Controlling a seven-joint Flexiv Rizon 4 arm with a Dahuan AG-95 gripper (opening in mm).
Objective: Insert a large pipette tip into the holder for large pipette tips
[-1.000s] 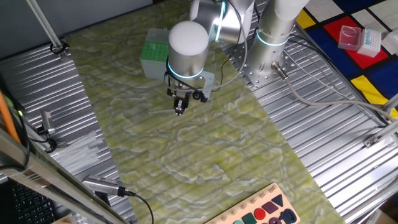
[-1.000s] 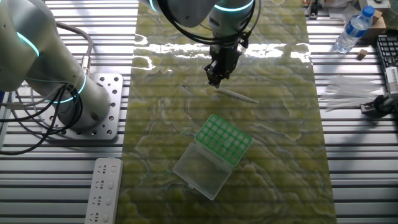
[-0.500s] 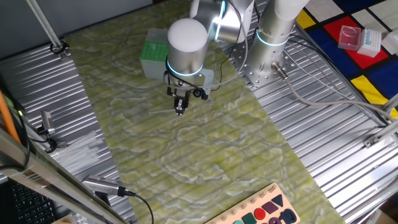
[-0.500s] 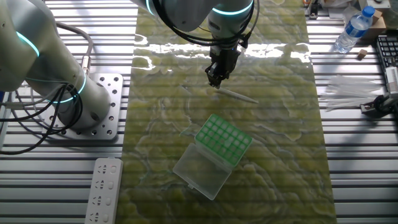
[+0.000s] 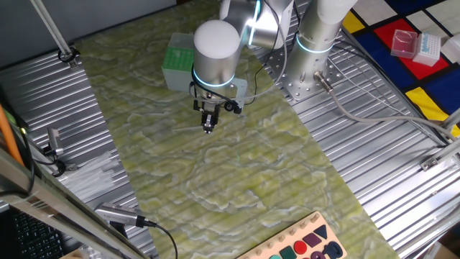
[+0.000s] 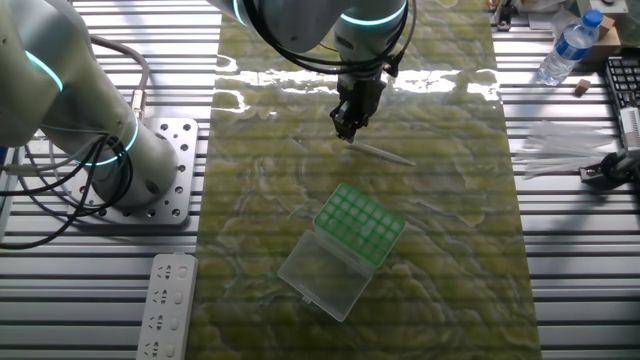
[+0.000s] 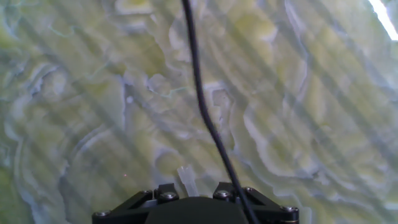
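The large pipette tip [image 6: 385, 153] lies flat on the green marbled mat, a thin clear sliver. My gripper [image 6: 346, 130] points down just above its left end. In the hand view a pale end of the tip [image 7: 185, 179] shows between the two dark jaw blocks with a gap on each side, so my gripper [image 7: 194, 190] looks open and holds nothing. The holder for large pipette tips [image 6: 360, 222], green-topped with its clear lid [image 6: 322, 272] folded open, sits nearer the front of the mat. In the one fixed view the holder [image 5: 177, 60] is behind my gripper [image 5: 208, 127].
A red box [image 5: 404, 42] and a blue-and-white box [image 5: 429, 47] stand on the coloured board at the far right. A water bottle [image 6: 562, 48] and a bag of spare tips [image 6: 560, 150] lie right of the mat. A second arm's base [image 6: 160, 170] stands left.
My gripper has stayed still over the tip's end. The tip and the holder have not moved.
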